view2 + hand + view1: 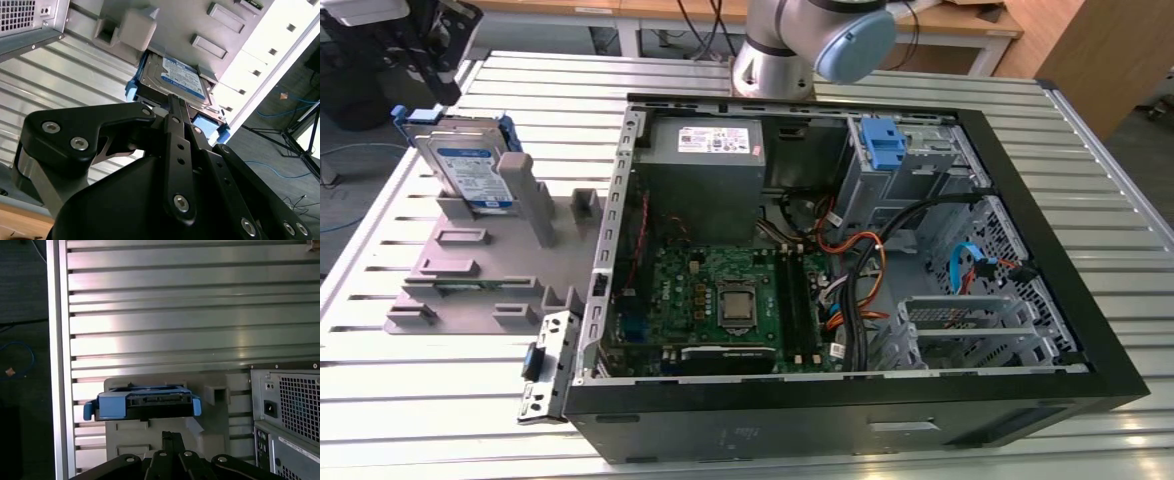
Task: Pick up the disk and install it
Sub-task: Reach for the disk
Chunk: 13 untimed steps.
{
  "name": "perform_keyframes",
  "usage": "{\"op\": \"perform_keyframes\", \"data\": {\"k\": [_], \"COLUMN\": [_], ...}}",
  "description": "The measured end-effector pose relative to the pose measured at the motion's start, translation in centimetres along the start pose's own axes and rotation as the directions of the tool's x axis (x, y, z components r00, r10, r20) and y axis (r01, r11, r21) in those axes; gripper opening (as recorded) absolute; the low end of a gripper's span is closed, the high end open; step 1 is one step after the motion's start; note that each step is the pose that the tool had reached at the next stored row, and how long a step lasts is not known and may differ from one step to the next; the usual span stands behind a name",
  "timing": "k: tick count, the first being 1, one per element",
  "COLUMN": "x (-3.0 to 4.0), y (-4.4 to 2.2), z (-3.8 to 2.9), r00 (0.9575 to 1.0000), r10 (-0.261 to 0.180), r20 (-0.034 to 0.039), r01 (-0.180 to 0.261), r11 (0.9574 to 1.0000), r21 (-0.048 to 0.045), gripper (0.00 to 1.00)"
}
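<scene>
The disk (470, 165) is a silver drive with a white-and-blue label in a blue carrier. It stands on edge in a slot of the grey holder plate (480, 290), at the exterior view's left. My gripper (438, 92) hangs just above the disk's top edge. In both wrist views the black fingers meet in a point with nothing between them, and the gripper (172, 100) (172, 436) stops a little short of the disk (175, 77) (142, 405).
An open computer case (854, 395) lies beside the holder, with a motherboard (720, 300), a grey power supply (707, 150) and a drive bay with a blue latch (883, 145). The arm's base (787, 50) stands behind the case. All rests on a slatted metal table (427, 400).
</scene>
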<state>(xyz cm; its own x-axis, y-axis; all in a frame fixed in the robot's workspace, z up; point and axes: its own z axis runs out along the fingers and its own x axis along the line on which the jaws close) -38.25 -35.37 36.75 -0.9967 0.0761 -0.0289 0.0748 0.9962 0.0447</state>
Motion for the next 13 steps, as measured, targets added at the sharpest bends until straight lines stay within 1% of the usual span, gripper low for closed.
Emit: {"op": "perform_keyframes", "data": {"k": [3, 5, 9, 13], "x": [0.65, 0.96, 1.22, 1.33], "y": [0.25, 0.35, 0.44, 0.56], "z": [0.27, 0.53, 1.12, 1.38], "r00": [1.0, 1.0, 1.0, 1.0], "r10": [0.0, 0.0, 0.0, 0.0], "r20": [0.0, 0.0, 0.0, -0.0001], "r01": [0.0, 0.0, 0.0, 0.0], "r11": [1.0, 1.0, 1.0, 1.0], "r21": [0.0001, 0.0004, 0.0009, 0.001], "gripper": [0.11, 0.11, 0.11, 0.11]}}
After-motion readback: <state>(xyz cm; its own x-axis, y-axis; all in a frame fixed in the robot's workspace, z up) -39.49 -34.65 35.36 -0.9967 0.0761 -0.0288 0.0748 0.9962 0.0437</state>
